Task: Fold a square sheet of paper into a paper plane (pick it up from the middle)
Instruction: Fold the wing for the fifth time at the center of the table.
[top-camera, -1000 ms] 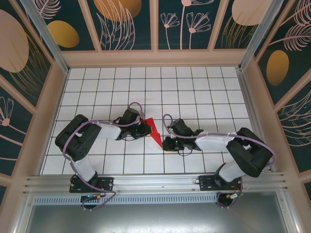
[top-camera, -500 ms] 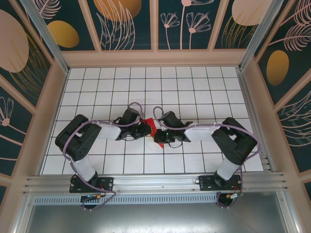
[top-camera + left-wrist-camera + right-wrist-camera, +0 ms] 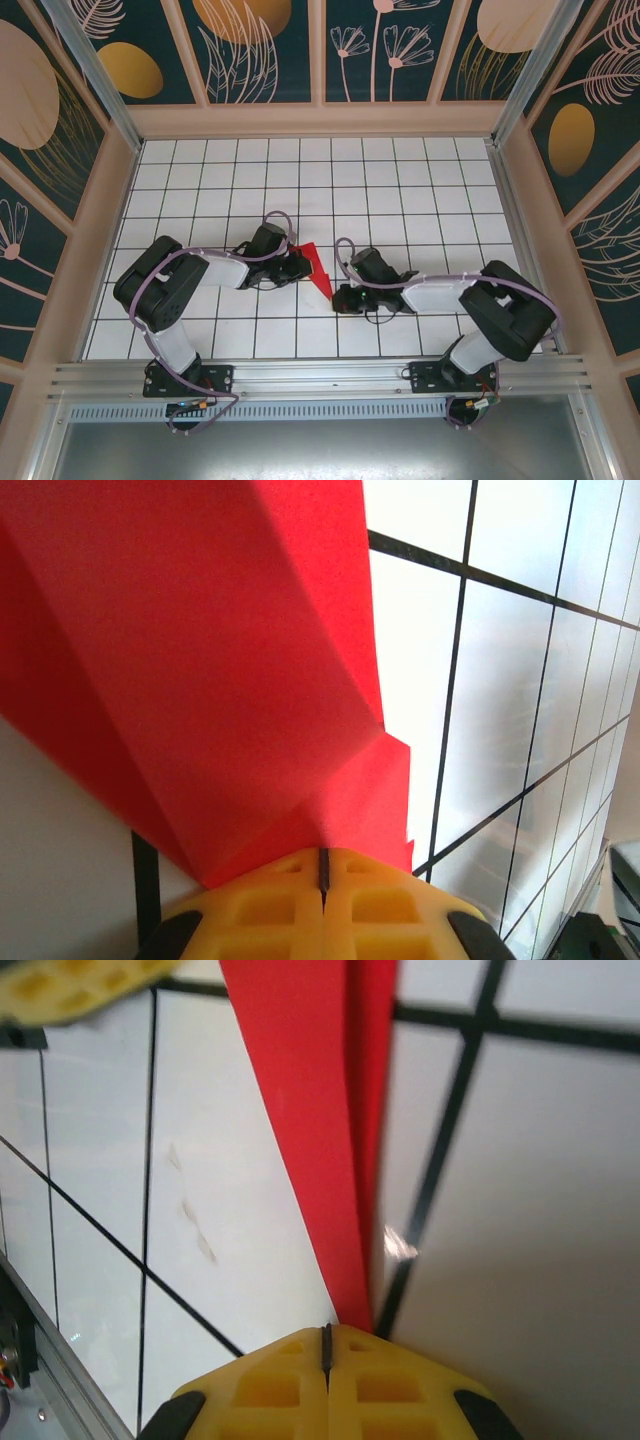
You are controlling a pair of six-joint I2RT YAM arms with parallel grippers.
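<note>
You're pulling the right gripper [image 3: 342, 297] back out to the nose of the paper plane [image 3: 318, 270], fingers pressed together, while the left gripper [image 3: 296, 266] is clamping its tail; the crease is probably getting sharpened.

Red paper plane [image 3: 318, 271] over gridded table [image 3: 400, 180]

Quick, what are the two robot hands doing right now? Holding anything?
Left hand: closed, pinching the red paper.
Right hand: closed; the paper's tip meets it, grip cannot be told.
</note>
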